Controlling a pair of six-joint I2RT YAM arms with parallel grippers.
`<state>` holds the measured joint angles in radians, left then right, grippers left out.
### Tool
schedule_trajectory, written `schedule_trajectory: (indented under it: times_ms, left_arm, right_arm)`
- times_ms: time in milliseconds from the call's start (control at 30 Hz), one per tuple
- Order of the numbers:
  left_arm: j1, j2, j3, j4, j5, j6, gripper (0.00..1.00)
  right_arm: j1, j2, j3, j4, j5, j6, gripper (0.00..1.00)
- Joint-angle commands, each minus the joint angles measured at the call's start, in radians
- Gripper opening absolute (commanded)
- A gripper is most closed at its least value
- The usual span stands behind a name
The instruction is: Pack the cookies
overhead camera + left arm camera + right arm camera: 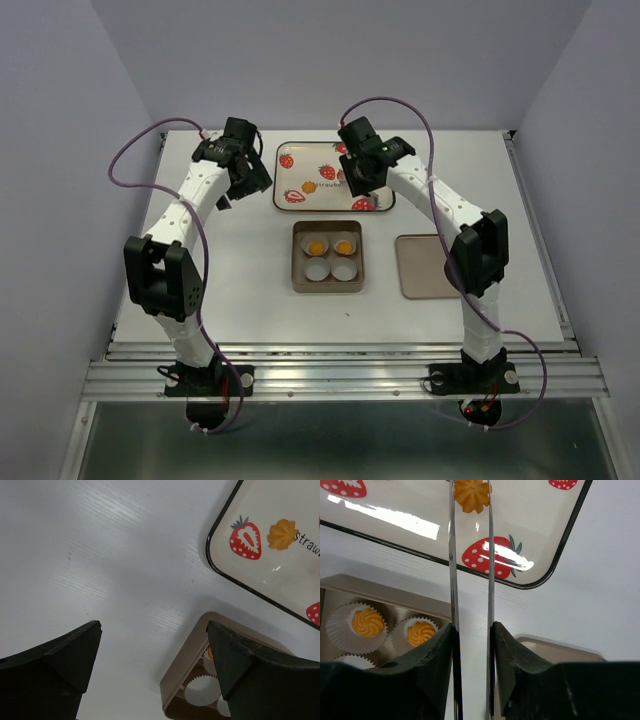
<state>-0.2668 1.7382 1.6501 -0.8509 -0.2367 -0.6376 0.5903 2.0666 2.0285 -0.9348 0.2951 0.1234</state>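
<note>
My right gripper (471, 627) is shut on metal tongs (452, 555). The two tong blades pinch an orange cookie (471, 495) above the strawberry-print tray (535, 535). Two more cookies (367, 621) (420, 632) sit in white paper cups in the far row of the tan box (300, 262). The near two cups (317, 269) (343, 269) are empty. Another cookie (282, 534) lies on the tray's left part, also in the top view (309, 187). My left gripper (152, 650) is open and empty above the table, left of the box (182, 677).
The tan lid (428, 266) lies flat to the right of the box. The tray (300, 155) lies behind the box, between the two wrists. Grey walls enclose the white table on three sides.
</note>
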Motion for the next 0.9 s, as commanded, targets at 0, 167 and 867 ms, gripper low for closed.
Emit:
schedule_trajectory:
  times_ms: [0, 167, 867]
  left_arm:
    - [0.005, 0.017, 0.051, -0.008, -0.015, -0.010, 0.99]
    - [0.003, 0.050, 0.088, 0.018, -0.012, -0.004, 0.99]
    - [-0.006, 0.083, 0.070, 0.116, -0.023, -0.008, 0.99]
  right_arm:
    - [0.008, -0.089, -0.022, 0.039, -0.025, -0.024, 0.39]
    - [0.008, -0.184, -0.063, 0.001, -0.114, -0.068, 0.39]
    - [0.193, -0.411, -0.166, -0.292, -0.283, -0.068, 0.40]
